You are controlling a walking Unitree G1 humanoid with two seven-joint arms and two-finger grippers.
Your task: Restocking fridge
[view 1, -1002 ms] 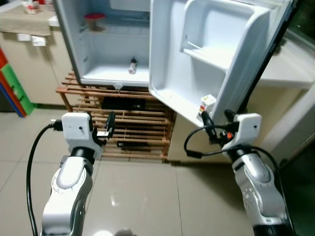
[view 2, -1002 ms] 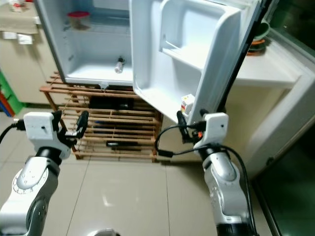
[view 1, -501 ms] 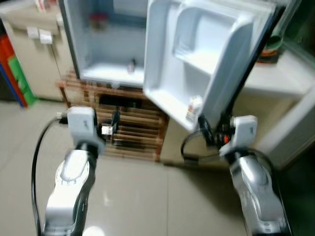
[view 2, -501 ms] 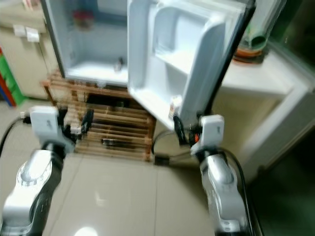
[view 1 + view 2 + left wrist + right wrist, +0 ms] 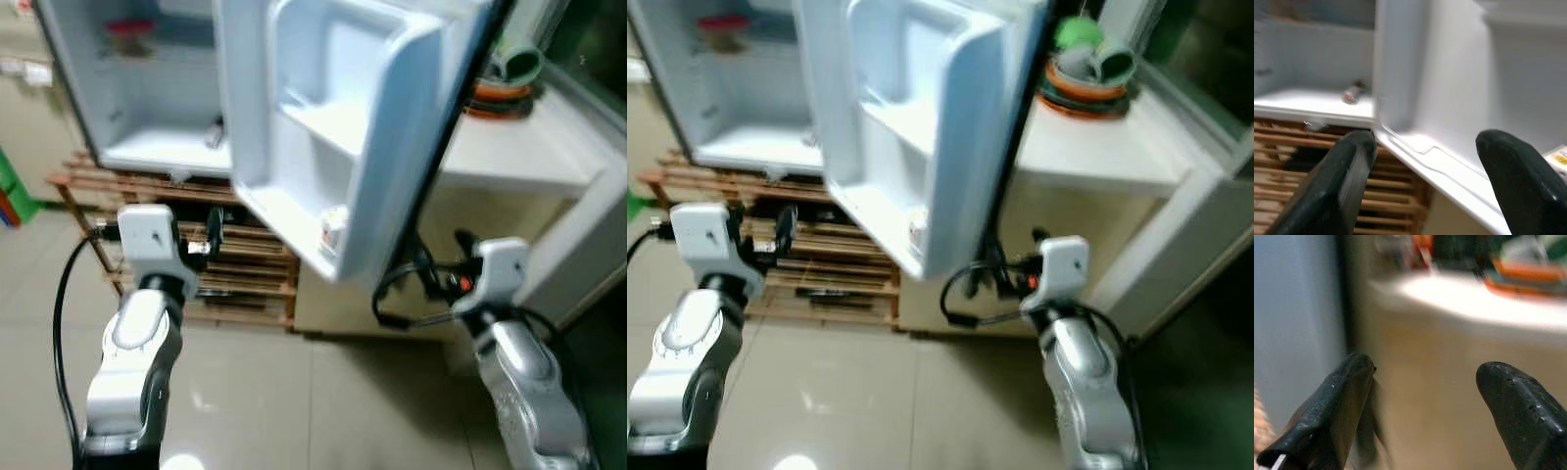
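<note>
Carton (image 5: 333,227) in open fridge door (image 5: 323,127), bowls (image 5: 1085,70) right.

Silver jointed arms are carrying white boxy wrist housings; black cables are looping off each; long black fingers (image 5: 1337,186) are showing.

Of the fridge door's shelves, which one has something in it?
The bottom door shelf, the lowest one: a small white carton stands at its outer end. The door shelf above holds nothing that shows.
</note>
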